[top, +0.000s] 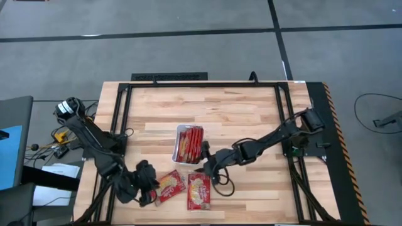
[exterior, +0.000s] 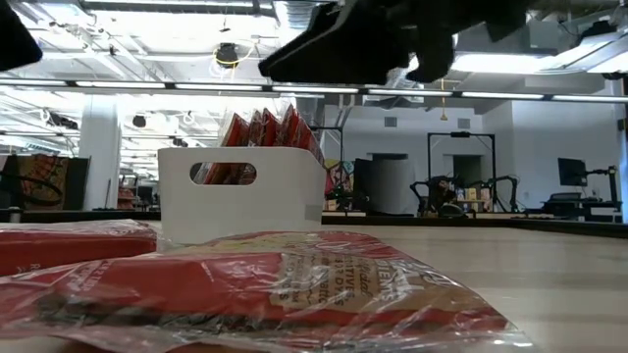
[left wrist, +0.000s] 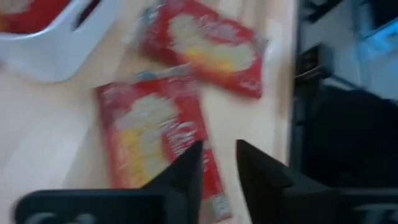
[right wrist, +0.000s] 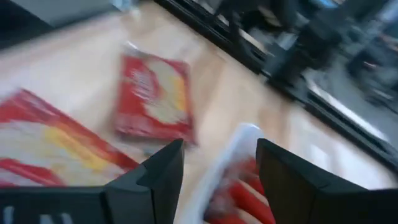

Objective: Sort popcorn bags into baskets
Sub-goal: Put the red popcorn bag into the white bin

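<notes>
Two bags (top: pixel 169 186) (top: pixel 199 190) lie flat low in the frame, under the bin (top: pixel 188 145). The left pincer (top: pixel 148 188), a bit open and empty, is right beside the left bag. The right pincer (top: pixel 204 166), open and empty, hangs by the bin.

Count of packets (top: pixel 189 144) inside basket (top: pixel 178 148) unclear.
</notes>
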### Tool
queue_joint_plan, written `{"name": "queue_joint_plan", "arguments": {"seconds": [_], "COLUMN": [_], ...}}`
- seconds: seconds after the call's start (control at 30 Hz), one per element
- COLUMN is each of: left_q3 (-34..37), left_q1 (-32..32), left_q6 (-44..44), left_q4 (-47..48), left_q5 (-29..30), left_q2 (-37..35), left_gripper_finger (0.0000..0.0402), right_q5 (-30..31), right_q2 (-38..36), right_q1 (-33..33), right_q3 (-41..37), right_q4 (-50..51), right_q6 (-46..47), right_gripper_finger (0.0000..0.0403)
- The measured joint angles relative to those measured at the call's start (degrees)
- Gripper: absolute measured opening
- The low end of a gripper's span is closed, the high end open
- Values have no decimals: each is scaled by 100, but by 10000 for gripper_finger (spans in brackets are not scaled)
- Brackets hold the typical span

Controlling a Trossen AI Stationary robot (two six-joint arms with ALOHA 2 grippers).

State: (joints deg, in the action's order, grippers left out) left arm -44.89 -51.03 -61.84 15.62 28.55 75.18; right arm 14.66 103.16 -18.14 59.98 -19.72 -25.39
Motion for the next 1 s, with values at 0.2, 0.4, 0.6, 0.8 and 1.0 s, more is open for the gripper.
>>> {"name": "queue_joint_plan", "arguments": {"seconds": [0.2,0.4,0.6,0.8,1.0], "left_q3": [281,283,280,278,262], "left_q1": [-2,-2,30,186,334], "left_q6": [-73,-1495,-1342,-1486,-1842], "left_q4": [44,1315,866,637,528], "left_q5": [464,469,529,59,-489], "left_q2": [-2,-2,194,1154,1700], "left_gripper_finger": [175,217,213,200,195], "right_q5": [1206,1116,1236,1372,1372], "right_q2": [-136,-281,-369,-367,-367], "right_q1": [2,15,15,17,17], "right_q3": [291,318,313,311,311], "right_q4": [414,492,790,951,969], "right_q6": [100,333,617,756,756], "right_gripper_finger": [204,199,193,184,179]}}
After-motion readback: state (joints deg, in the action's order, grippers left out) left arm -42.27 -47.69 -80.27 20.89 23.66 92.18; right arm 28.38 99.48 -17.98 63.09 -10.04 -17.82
